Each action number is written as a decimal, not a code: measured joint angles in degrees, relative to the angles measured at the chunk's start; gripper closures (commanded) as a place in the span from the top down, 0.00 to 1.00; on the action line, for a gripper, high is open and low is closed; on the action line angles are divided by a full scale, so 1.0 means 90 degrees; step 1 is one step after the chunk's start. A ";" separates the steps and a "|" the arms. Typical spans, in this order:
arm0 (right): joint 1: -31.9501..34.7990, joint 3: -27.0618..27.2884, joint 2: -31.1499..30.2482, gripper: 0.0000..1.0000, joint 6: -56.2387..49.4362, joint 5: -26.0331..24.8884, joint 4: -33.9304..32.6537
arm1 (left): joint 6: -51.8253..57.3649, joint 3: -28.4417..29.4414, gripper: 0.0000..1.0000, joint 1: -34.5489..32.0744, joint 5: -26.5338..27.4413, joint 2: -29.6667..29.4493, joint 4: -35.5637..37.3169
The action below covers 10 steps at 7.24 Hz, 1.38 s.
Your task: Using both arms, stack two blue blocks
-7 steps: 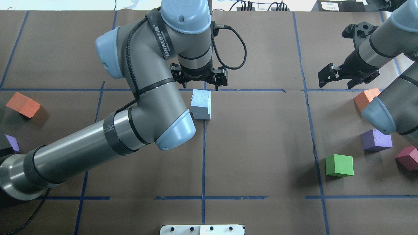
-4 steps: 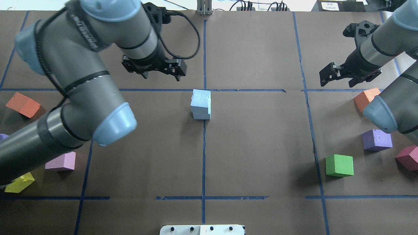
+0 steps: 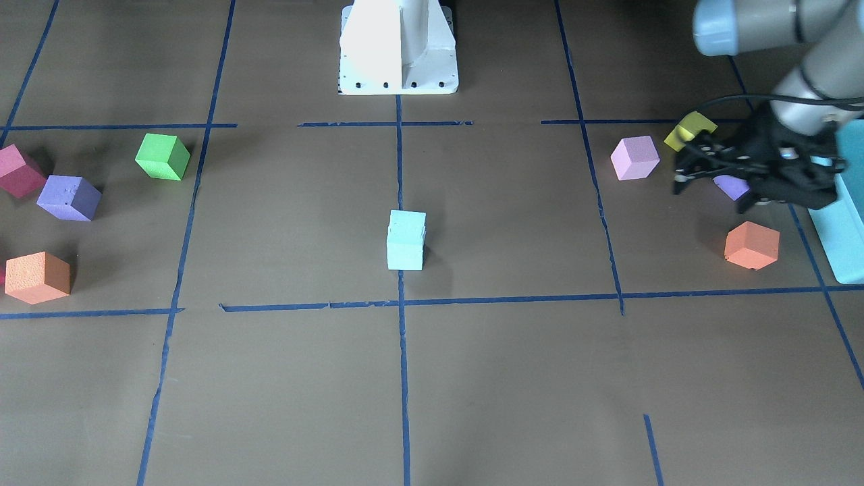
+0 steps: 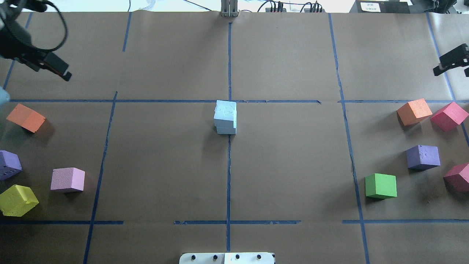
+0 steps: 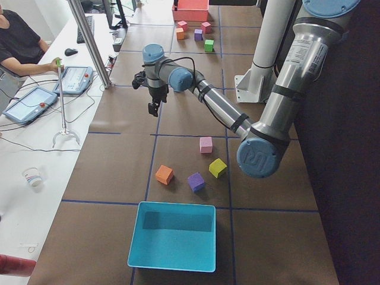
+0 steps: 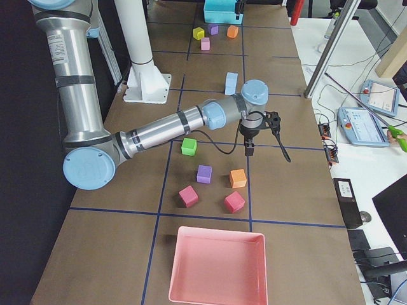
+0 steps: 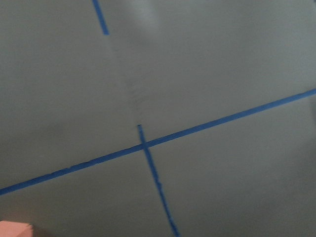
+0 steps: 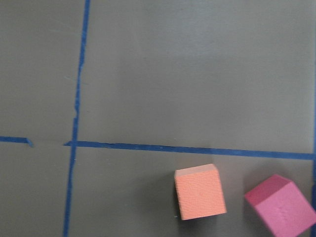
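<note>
Stack looks done: both blue blocks (image 4: 225,118) sit one atop the other at table centre, on the mid tape line. Left gripper (image 3: 719,177) & right gripper (image 4: 453,68) look spread, empty, well apart from it. Nothing left for you, I'd judge.

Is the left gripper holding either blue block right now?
No, the blue blocks stand stacked with nothing touching them, and the left gripper hangs open far off to the side.

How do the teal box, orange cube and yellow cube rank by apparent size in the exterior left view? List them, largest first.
1. teal box, by far the largest.
2. orange cube and yellow cube: they look alike, so no ranking between them.
</note>
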 measured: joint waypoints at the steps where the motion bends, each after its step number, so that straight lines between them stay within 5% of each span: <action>1: 0.0353 -0.0420 -0.0107 1.00 -0.0959 0.0022 0.0011 | 0.0838 0.0200 1.00 -0.0634 -0.0097 0.0308 0.0008; 5: 0.1147 -0.1246 -0.0226 1.00 -0.2630 0.0032 -0.0002 | 0.2169 0.1704 1.00 -0.2469 -0.0217 0.0626 -0.0239; 10: 0.0965 -0.1242 -0.0122 1.00 -0.2852 -0.0011 -0.0429 | 0.2392 0.2195 1.00 -0.2573 -0.0837 0.1243 -0.0364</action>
